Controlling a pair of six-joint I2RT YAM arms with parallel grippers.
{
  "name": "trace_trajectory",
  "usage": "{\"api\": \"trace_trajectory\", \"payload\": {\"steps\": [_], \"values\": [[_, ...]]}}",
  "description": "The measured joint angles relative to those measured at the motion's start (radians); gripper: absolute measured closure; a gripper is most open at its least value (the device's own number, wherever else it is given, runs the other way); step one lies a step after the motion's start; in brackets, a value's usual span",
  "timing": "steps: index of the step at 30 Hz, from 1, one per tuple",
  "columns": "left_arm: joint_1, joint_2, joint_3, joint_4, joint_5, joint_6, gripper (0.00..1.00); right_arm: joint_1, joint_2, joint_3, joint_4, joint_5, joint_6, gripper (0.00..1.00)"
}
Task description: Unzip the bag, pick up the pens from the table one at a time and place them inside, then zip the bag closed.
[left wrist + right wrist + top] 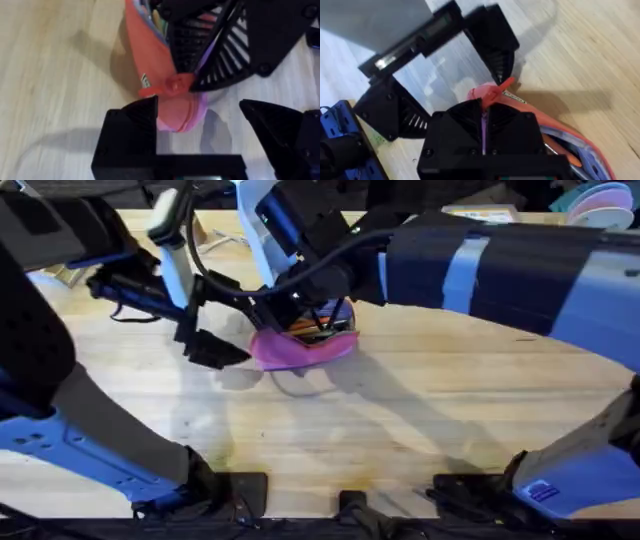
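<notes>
— Dark blurred arm segments loom closest overhead. Where's the bag [300,348]?

— Above mid-tabletop [420,420], open, pens [312,328] inside.

— Pincers?

— Left pincer [200,125] spread apart around the bag's end, one finger touching. Right pincer [485,112] clamped together on the bag near its zipper pull [492,92].

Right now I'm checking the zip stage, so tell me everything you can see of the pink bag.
The bag is a soft pink fabric pouch held above the table, still open along the top, with purple lining and pens showing inside. Its pull tab sticks out at one end. The right tool is shut on the fabric by the tab; the left tool straddles that end, open.
</notes>
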State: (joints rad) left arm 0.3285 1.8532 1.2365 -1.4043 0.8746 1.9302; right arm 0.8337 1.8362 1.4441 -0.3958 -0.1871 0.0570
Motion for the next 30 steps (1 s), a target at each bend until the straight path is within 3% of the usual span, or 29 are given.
{"api": "trace_trajectory", "payload": {"steps": [6, 12, 16, 20, 23, 25, 30], "values": [[-0.049, 0.007, -0.047, 0.025, 0.004, -0.016, 0.006, 0.0, 0.0, 0.0, 0.0, 0.0, 0.0, 0.971], [-0.051, 0.007, -0.061, 0.025, 0.052, -0.024, 0.019, 0.0, 0.0, 0.0, 0.0, 0.0, 0.0, 0.971], [-0.051, 0.007, -0.061, 0.032, 0.083, -0.028, 0.403, 0.0, 0.0, 0.0, 0.0, 0.0, 0.0, 0.971], [-0.051, 0.007, -0.061, 0.041, 0.097, -0.028, 0.631, 0.0, 0.0, 0.0, -0.001, -0.001, 0.0, 0.971], [-0.05, 0.007, -0.061, 0.052, 0.099, -0.03, 0.894, 0.0, 0.0, 0.0, -0.003, -0.004, 0.0, 0.971], [-0.048, 0.007, -0.061, 0.054, 0.098, -0.031, 0.949, 0.0, 0.0, 0.0, -0.002, -0.005, 0.0, 0.971], [-0.048, 0.007, -0.061, 0.051, 0.099, -0.031, 0.953, -0.003, 0.0, 0.0, -0.005, -0.005, 0.0, 0.971]]}}
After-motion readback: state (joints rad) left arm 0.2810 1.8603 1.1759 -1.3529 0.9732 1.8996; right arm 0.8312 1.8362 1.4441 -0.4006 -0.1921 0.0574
